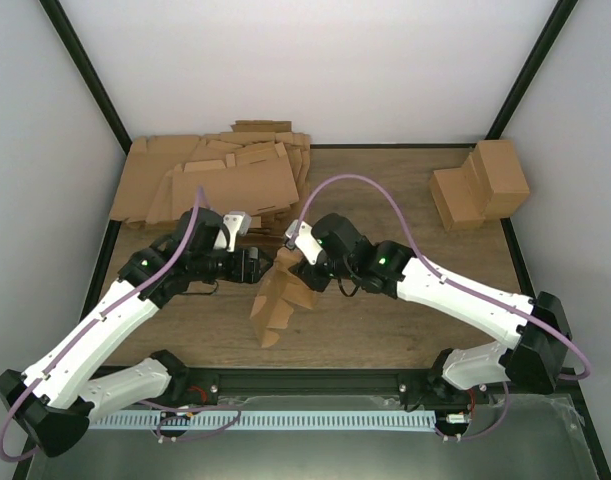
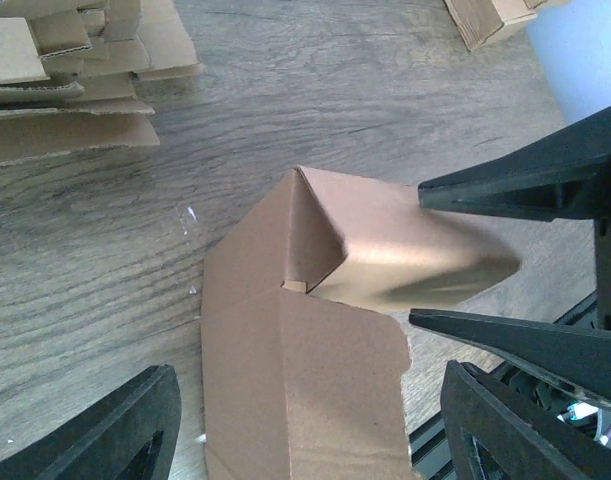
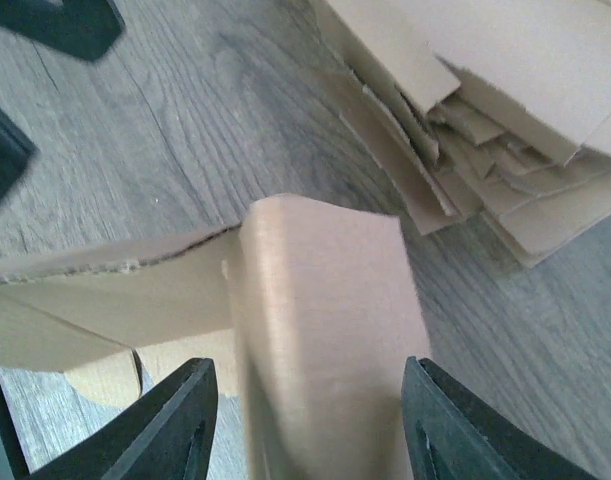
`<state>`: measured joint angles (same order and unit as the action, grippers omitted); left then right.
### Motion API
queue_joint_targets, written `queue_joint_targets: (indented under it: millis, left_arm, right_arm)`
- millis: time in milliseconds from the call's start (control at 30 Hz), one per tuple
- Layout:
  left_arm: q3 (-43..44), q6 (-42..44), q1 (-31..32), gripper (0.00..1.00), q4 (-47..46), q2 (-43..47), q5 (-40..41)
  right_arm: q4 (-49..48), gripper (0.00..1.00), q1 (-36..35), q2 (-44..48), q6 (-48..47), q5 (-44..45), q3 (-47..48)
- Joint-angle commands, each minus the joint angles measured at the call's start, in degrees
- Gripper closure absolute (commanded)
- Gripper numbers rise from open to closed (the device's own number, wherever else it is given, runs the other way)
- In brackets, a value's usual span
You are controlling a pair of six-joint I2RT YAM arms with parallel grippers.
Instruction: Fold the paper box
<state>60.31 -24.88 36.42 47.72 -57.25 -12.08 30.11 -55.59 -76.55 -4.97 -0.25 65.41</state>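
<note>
- Paper box (image 1: pixel 278 300): held up above the table (image 1: pixel 385 325), centre-front, between the two arms. It is only partly formed. One long panel is held up off the wood, running toward the near edge, and the far end is creased up into a raised flap.
- Right end effector (image 3: pixel 307 380): fingers spread, straddling the raised flap. In the right wrist view the brown panel fills the gap between both fingers. In the left wrist view the upper finger sits at the flap's top edge and the lower finger just below its underside. I cannot tell whether there is firm contact, as the flap is blurred. Reads as open, not clamped.
- Left end effector (image 2: pixel 310 390): fingers wide apart around the long panel, on the left side of the box, holding it between them. The tips are on either side of the cardboard in its own view.
- Heap of flat cardboard sheets (image 1: pixel 225 175): far-left corner of the table, loosely stacked with uneven edges, near the box's far end but apart from it.
- Finished cardboard cuboids (image 1: pixel 480 185): far-right corner, well apart from the box.
</note>
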Motion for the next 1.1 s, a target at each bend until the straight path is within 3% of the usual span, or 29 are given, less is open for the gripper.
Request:
queue_joint_targets:
  millis: [0, 633, 1067]
  left_arm:
    - [1.6, -0.1, 0.1, 0.26, 0.0, -0.2, -0.1]
    - [1.1, -0.3, 0.1, 0.26, -0.1, 0.1, 0.9]
    - [0.0, -0.8, 0.1, 0.25, -1.7, 1.1, 0.4]
  right_arm:
    - [0.3, 0.48, -0.4, -0.5, 1.0, 1.2, -2.0]
    - [0.6, 0.42, -2.2, 0.7, -1.2, 8.9, 0.0]
    - [-1.7, 0.31, -6.8, 3.9, -3.4, 13.4, -0.2]
